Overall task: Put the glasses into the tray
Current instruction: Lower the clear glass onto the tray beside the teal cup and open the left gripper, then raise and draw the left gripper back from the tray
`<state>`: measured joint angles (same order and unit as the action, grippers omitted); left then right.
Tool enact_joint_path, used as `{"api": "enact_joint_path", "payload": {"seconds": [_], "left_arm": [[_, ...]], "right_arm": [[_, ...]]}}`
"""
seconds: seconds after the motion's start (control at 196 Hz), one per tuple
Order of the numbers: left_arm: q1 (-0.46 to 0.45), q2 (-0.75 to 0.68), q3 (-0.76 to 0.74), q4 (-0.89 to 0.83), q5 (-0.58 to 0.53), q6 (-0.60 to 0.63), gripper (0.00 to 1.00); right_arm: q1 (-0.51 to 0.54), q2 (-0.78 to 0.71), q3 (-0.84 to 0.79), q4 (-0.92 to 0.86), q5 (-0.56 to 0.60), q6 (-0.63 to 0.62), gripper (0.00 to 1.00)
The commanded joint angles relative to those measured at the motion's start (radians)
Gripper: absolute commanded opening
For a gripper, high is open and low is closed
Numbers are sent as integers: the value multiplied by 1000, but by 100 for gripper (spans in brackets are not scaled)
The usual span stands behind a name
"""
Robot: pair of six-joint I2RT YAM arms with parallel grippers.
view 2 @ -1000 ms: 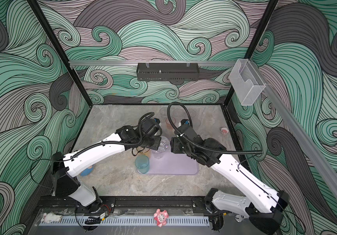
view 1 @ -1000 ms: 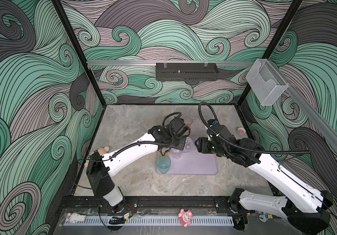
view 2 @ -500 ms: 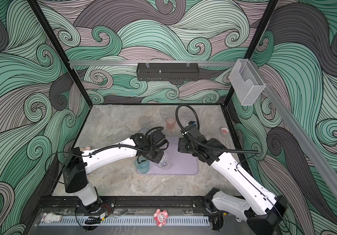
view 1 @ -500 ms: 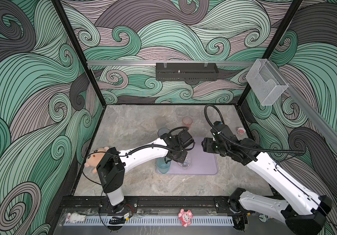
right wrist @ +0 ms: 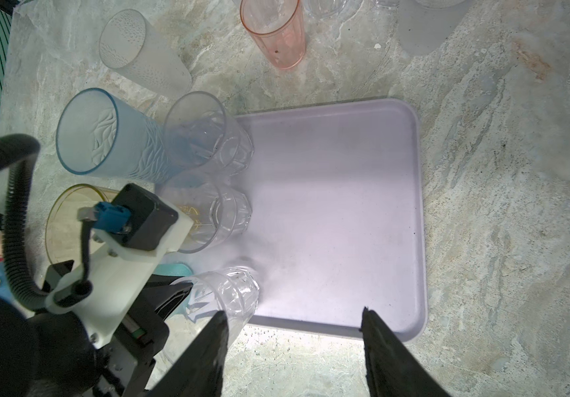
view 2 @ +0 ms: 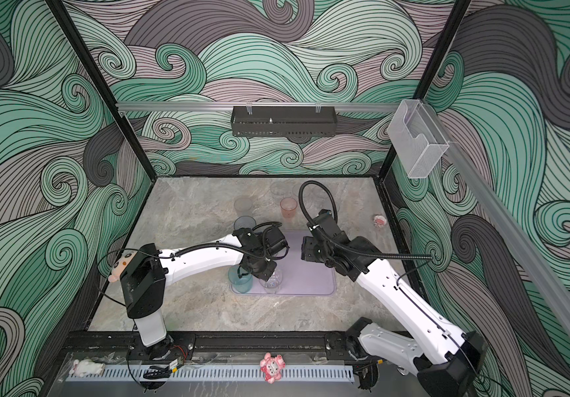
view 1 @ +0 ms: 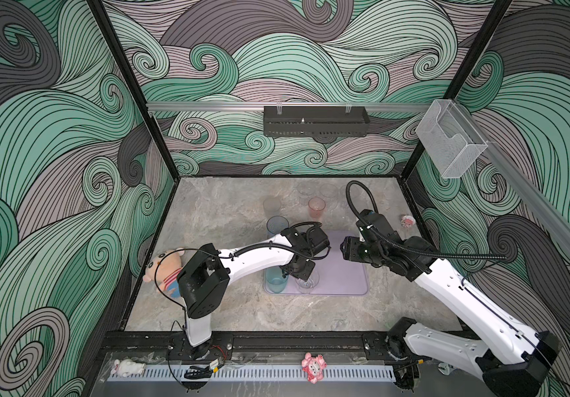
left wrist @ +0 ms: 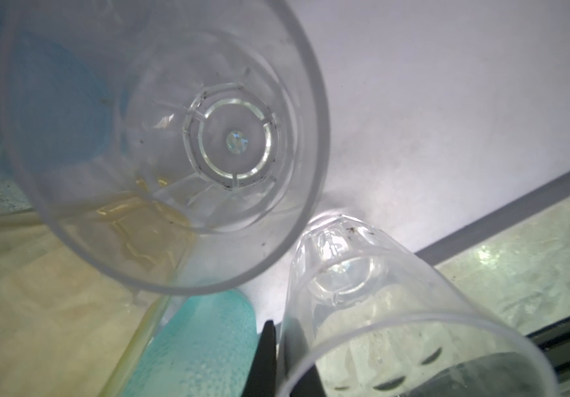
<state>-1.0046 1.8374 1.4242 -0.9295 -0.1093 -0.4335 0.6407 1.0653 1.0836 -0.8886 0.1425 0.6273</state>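
Left pincer (view 1: 298, 275) clamped on clear glass (view 1: 307, 283), moved down to tray (view 1: 345, 275) front; right pincer (right wrist: 293, 311) apart.

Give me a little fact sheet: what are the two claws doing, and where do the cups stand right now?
Left claw: shut on the rim of a small clear glass, at the front edge of the tray
Right claw: open, empty, above the tray
Also on tray: teal glass, two other clear glasses
Off tray, on the table: pink glass, frosted glass
Unclear: whether blue glass and amber glass stand on the tray or beside it
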Motion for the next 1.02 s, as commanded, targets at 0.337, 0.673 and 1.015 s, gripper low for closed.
{"api": "enact_joint_path", "payload": {"seconds": [0.337, 0.673, 1.015], "left_arm": [[-5, 23, 77, -95, -69, 44, 18], [-6, -50, 173, -157, -60, 45, 31], [44, -209, 186, -166, -131, 98, 32]], "right_arm": [[-13, -19, -48, 22, -15, -8, 62], [-12, -10, -147, 122, -96, 28, 60], [118, 116, -246, 222, -117, 100, 58]]}}
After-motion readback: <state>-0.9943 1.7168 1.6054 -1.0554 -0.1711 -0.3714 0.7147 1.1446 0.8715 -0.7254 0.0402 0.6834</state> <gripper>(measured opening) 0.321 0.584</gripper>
